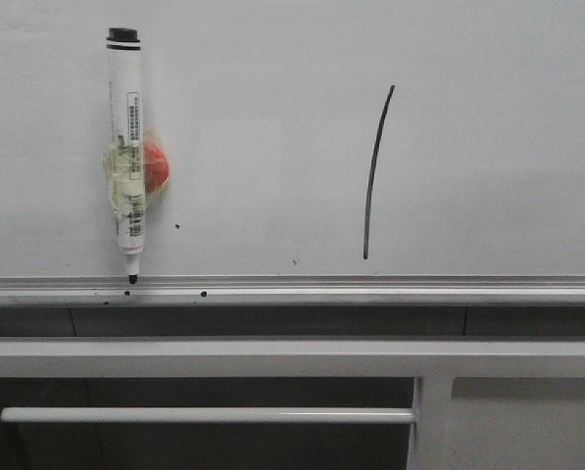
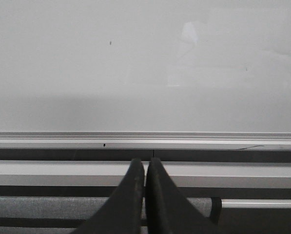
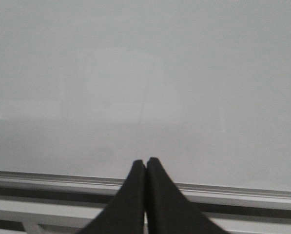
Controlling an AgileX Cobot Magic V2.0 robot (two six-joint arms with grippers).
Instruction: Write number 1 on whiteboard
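Now the number 1 (image 1: pixel 374 174) stands right of centre on the whiteboard (image 1: pixel 272 127), with a marker pen (image 1: pixel 126 157) stuck upright at left, tip down by the rail. The left hand (image 2: pixel 145 168) and right hand (image 3: pixel 145 168) are pinched closed, holding nothing.

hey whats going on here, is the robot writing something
Nothing is being handled right now. The whiteboard already has a number 1 on it, one thin, slightly curved black stroke. The marker hangs tip-down to the left of the stroke, taped to a red piece on the board, with its tip at the silver rail. The left end effector and right end effector are both shut and empty, pointing at the board.
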